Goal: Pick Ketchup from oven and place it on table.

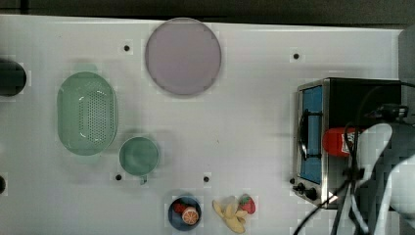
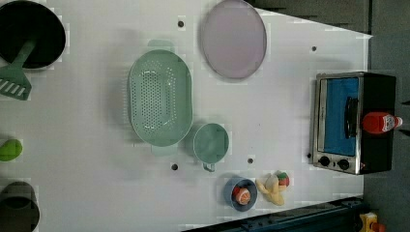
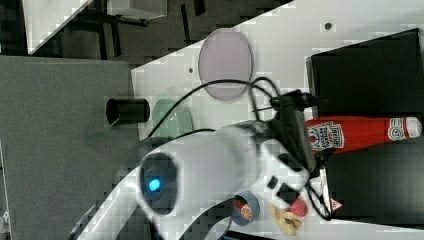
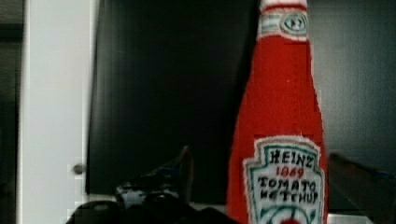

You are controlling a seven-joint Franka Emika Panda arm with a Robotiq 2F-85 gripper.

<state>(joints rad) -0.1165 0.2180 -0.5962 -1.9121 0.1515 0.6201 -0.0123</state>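
The ketchup (image 1: 335, 142) is a red bottle with a white label and white cap, lying on its side on the black top of the oven (image 1: 357, 93). The left view shows the ketchup (image 2: 379, 122) on the oven (image 2: 379, 87) above its bluish glass door. In the right view my gripper (image 3: 305, 137) is at the bottle's label end (image 3: 327, 134), with the white arm behind it. In the wrist view the gripper (image 4: 261, 161) is open, with one dark finger (image 4: 183, 165) standing apart beside the ketchup (image 4: 280, 107). The white table (image 1: 244, 122) spreads to the top view's left.
On the table are a pale-lilac plate (image 1: 182, 56), a green colander (image 1: 87, 112), a green cup (image 1: 139, 155), a blue bowl of fruit (image 1: 184, 213), and a banana with a strawberry (image 1: 235, 210). A black pot (image 2: 29, 34) sits at the far corner. Black cables (image 1: 350, 161) hang by the arm.
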